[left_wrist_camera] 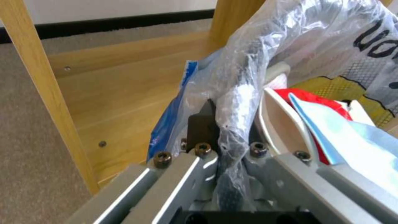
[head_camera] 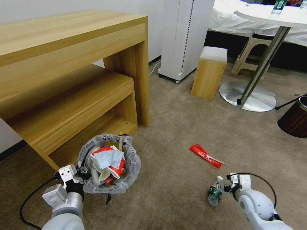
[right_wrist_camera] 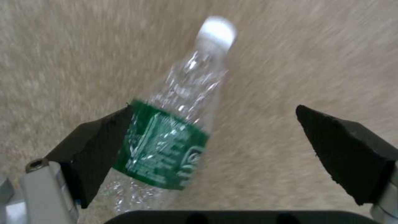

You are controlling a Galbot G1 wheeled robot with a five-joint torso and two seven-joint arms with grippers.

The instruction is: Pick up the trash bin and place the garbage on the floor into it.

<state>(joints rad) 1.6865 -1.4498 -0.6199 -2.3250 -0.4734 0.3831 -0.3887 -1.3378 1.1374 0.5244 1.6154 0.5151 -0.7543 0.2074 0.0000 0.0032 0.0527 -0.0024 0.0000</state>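
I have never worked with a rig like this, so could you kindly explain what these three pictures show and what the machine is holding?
This is a wheeled robot with two arms. The wide picture comes from its head camera, looking down at the floor. The other two come from cameras on its wrists. The left gripper is clamped on the bag-lined rim of the trash bin, which already holds red, white and pale-blue litter beside a wooden desk. The right gripper is open above a green-labelled clear bottle; one pad overlaps the label in view, the other stands apart. A long red wrapper lies on the carpet nearby.
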